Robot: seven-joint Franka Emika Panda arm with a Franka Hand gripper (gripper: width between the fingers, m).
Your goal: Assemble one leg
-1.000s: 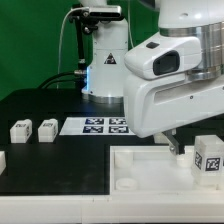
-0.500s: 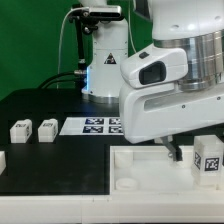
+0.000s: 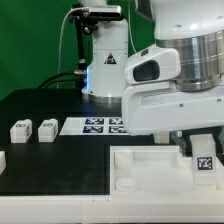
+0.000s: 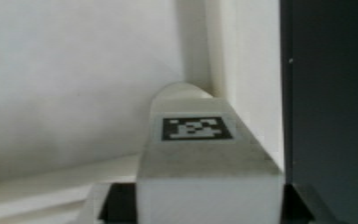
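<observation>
One leg [image 3: 205, 164], a small white block with a black-and-white tag, stands on the large white tray-like piece [image 3: 140, 165] at the exterior view's right. My gripper [image 3: 196, 150] is down over it, with dark fingers against its sides. In the wrist view the leg [image 4: 197, 150] fills the space between my gripper's [image 4: 206, 200] two black fingers [image 4: 119, 198], tag facing the camera, with the white tray behind it. Two more legs [image 3: 20, 130] [image 3: 46, 130] stand side by side on the black table at the exterior view's left.
The marker board [image 3: 100, 125] lies flat on the black table behind the tray. Another white block [image 3: 2, 160] shows at the left edge. A white robot base [image 3: 100, 60] and green backdrop stand behind. My arm hides the tray's far right corner.
My arm has come down slightly and closed its gripper on the leg on the tray; its fingers now flank the leg, which was standing free before.
</observation>
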